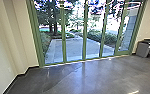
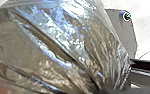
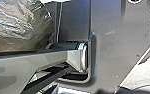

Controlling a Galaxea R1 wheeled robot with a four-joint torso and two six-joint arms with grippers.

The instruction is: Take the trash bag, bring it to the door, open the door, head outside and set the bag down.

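1. Dark, glossy floor (image 1: 98, 77): spreads ahead of the left gripper (image 2: 116, 90) and right gripper (image 3: 107, 91), as far as the glass front.
2. Green-framed glass front (image 1: 84, 42): upright, forward of both grippers, its tall panels standing in a line.
3. Paved path (image 1: 68, 47): outdoors, beyond the glass and farther from the grippers, with trees (image 1: 52, 15) and greenery (image 1: 96, 35) around it.
4. Pale wall (image 1: 3, 42): ahead, on the left gripper's side.
5. Gray bins (image 1: 143, 48): ahead, toward the right gripper's side, just beside the end of the glass front.
6. Trash bag (image 2: 58, 47): shiny, creased and see-through, its folds drawn together at the left gripper; apart from the right gripper.
7. Left gripper: pinching the gathered part of the trash bag.
8. Right gripper: whether it is spread or pressed together, I cannot tell.
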